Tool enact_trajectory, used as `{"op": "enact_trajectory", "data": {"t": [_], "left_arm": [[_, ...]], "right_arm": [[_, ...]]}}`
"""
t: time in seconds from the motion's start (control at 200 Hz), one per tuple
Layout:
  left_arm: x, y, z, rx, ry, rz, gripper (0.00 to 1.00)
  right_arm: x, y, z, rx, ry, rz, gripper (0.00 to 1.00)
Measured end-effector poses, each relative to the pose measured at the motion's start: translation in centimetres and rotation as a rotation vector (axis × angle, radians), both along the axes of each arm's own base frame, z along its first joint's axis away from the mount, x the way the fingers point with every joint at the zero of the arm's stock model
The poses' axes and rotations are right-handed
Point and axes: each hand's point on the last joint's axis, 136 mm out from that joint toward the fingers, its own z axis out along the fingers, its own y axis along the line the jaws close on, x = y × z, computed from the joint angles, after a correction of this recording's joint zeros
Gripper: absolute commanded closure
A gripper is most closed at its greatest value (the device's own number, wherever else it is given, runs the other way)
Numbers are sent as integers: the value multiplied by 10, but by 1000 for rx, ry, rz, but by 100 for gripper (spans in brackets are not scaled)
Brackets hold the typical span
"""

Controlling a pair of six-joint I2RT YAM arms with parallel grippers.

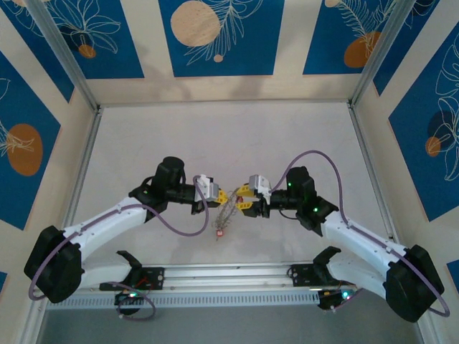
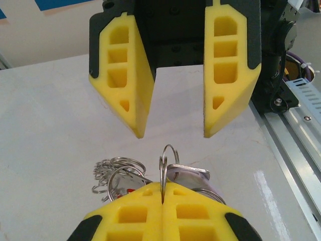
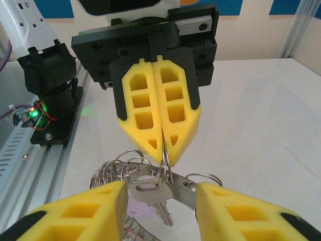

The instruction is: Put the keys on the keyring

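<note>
mid-table (image 1: 215, 136), left claw (image 3: 164, 150) pinches keyring (image 2: 169, 155), right claw (image 2: 173, 133) parted.

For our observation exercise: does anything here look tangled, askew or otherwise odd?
Yes. The silvery-grey metal keyring is a tangle of overlapping wire loops, bunched at the shut left pincer, which pinches one loop edge-on. A silvery key hangs tilted among them.

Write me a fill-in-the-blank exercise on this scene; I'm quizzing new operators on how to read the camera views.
The left end effector is ___ on a thin silvery wire ring.
The right end effector, facing it, has its jaws ___.
Both have blocky fingers coloured ___.
Missing words: shut; open; yellow.
</note>
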Motion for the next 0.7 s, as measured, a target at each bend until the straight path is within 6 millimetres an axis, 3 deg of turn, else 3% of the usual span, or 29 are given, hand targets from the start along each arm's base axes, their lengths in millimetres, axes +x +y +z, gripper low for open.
{"op": "enact_trajectory", "data": {"t": [0.19,0.365,0.615,0.675,0.7], "left_arm": [[-2,-1,1,-7,3,-12,100],[-2,-1,1,-8,4,-14,100],[-1,0,1,-6,19,-3,100],[0,0,0,-5,21,-2,100],[0,0,0,-5,23,-2,95]], "right_arm": [[0,8,-9,-16,23,21,64],[2,12,-11,-18,28,26,84],[5,16,-11,-19,28,23,92],[6,16,-11,-20,22,19,100],[6,16,-11,-21,19,17,100]]}}
